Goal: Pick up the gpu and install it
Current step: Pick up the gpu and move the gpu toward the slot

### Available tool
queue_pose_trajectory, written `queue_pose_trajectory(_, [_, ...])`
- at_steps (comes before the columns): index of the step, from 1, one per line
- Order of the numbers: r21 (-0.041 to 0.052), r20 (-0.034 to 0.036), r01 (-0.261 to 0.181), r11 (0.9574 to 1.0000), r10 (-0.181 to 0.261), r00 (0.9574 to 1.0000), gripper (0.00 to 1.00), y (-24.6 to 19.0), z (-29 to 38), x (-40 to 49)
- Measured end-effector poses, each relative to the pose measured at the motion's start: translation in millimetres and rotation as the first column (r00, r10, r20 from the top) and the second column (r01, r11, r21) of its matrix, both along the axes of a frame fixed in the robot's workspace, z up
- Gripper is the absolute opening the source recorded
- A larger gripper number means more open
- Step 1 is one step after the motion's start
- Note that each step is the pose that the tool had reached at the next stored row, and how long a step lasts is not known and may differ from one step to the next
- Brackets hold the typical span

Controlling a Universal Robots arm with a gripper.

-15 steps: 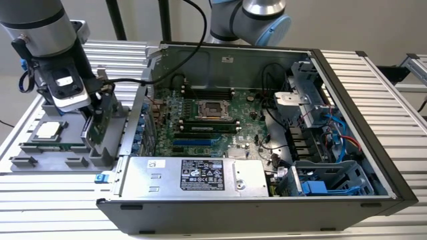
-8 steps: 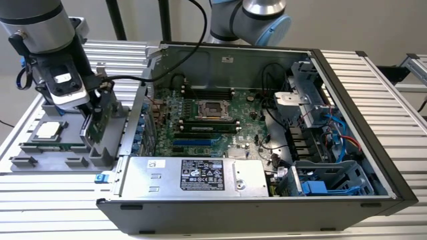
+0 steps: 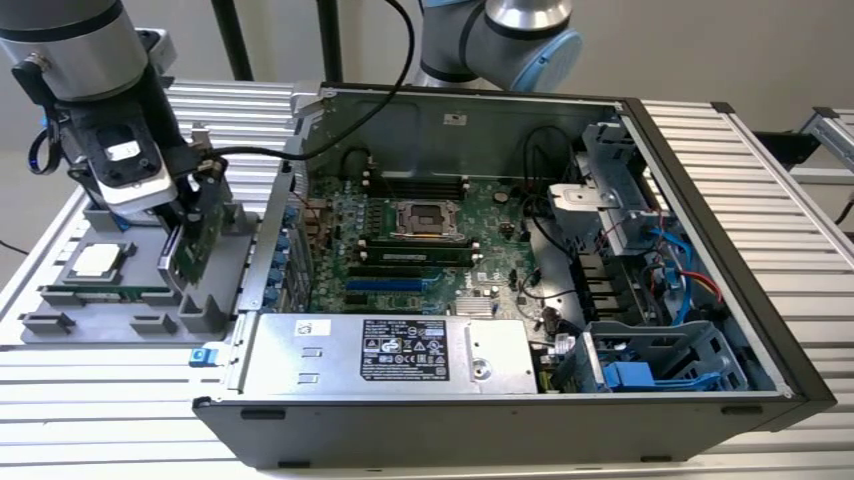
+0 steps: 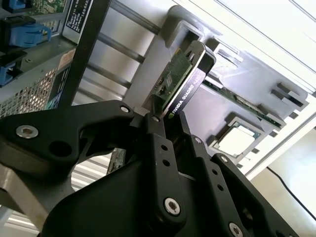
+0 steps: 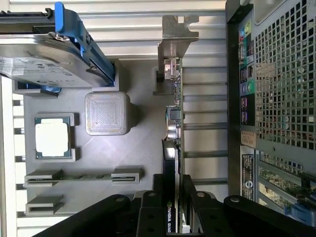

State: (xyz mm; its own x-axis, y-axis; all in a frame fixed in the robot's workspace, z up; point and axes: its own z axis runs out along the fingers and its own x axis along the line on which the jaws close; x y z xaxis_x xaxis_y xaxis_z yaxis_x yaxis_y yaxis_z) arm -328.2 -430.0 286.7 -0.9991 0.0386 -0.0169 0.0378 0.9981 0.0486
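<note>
your end effector [image 3: 178,212] is closed on the gpu [image 3: 190,255] — pinching one long edge from both faces. it stands on edge at the grey holder tray [image 3: 94,325], on the exterior view's left of the open computer case [image 3: 467,432].

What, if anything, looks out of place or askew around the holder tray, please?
Nothing stands out. The gpu stands on edge, straight, at the grey holder tray beside the open computer case, clamped by the gripper. The processor sits square in its recess on the tray.
</note>
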Motion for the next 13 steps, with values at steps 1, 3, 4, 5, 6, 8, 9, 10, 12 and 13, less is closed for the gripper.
queue_pose_trajectory(1, [0.0000, 0.0001, 0.000, 1.0000, 0.000, 1.0000, 0.00, 0.0, 0.1, 0.0])
queue_pose_trajectory(3, [-0.0001, 0.0000, 0.000, 1.0000, 0.000, 1.0000, 0.00, 0.0, 0.6, 0.0])
queue_pose_trajectory(4, [-0.0001, -0.0001, 0.000, 1.0000, 0.000, 1.0000, 0.00, 0.0, 1.0, 0.0])
queue_pose_trajectory(5, [-0.0001, -0.0001, 0.000, 1.0000, 0.000, 1.0000, 0.00, 0.0, 1.4, 0.0])
queue_pose_trajectory(6, [0.0000, 0.0000, 0.000, 1.0000, 0.000, 1.0000, 0.00, 0.0, 2.0, 0.0])
queue_pose_trajectory(8, [0.0000, 0.0000, 0.000, 1.0000, 0.000, 1.0000, 0.00, 0.0, 3.4, 0.0])
queue_pose_trajectory(9, [0.0000, 0.0000, 0.000, 1.0000, 0.000, 1.0000, 0.00, 0.0, 4.1, 0.0])
queue_pose_trajectory(10, [0.0000, 0.0001, 0.000, 1.0000, 0.000, 1.0000, 0.00, 0.0, 4.7, 0.0])
queue_pose_trajectory(12, [0.0000, 0.0001, 0.000, 1.0000, 0.000, 1.0000, 0.00, 0.0, 6.3, 0.0])
queue_pose_trajectory(13, [0.0000, 0.0001, 0.000, 1.0000, 0.000, 1.0000, 0.00, 0.0, 7.1, 0.0])
